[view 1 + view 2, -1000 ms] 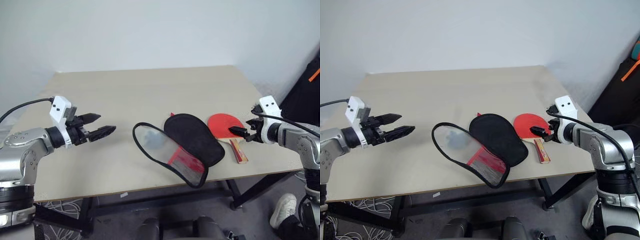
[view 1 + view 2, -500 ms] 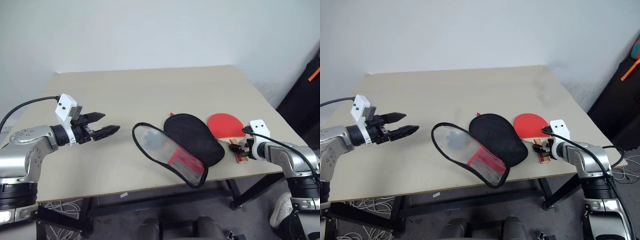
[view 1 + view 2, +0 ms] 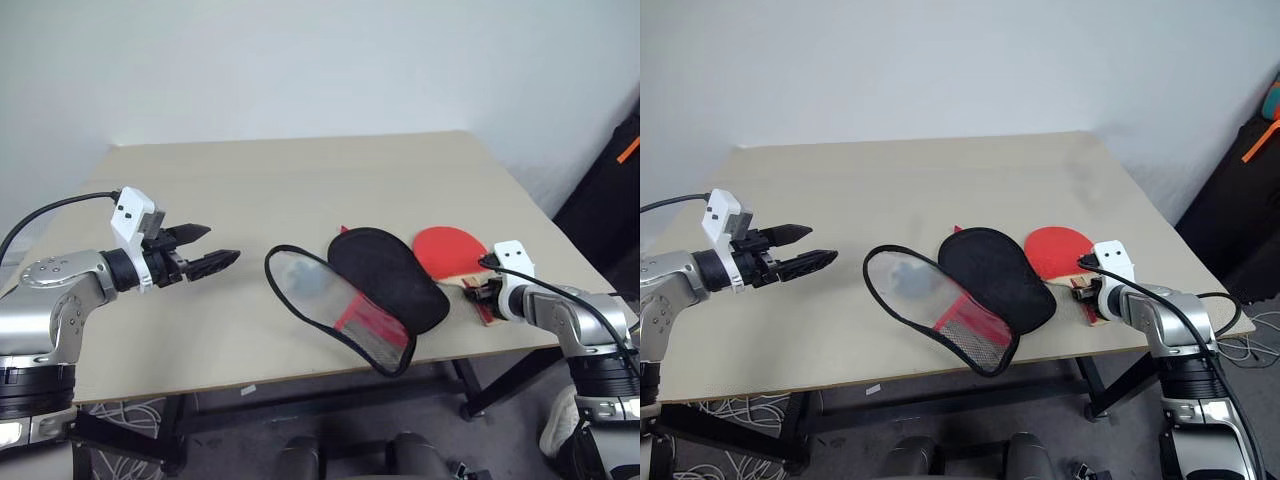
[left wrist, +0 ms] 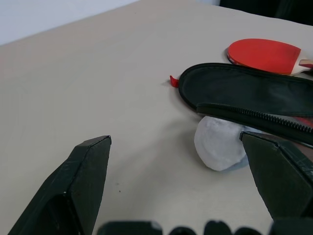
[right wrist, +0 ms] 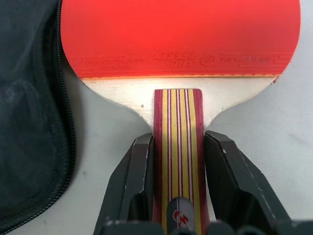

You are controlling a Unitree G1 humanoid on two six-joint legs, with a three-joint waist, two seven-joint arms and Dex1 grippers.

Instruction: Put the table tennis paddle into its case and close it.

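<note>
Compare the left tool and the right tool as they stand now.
The left tool hangs open above the table, holding nothing; the right tool has its fingers closed against both sides of the table tennis paddle handle. The left tool sits clear of the case; the right tool is low at the table's right edge. Both have two black fingers.

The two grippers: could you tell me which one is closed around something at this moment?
The right gripper: its fingers press both sides of the table tennis paddle handle. The left gripper hovers open over the table, holding nothing.
</note>
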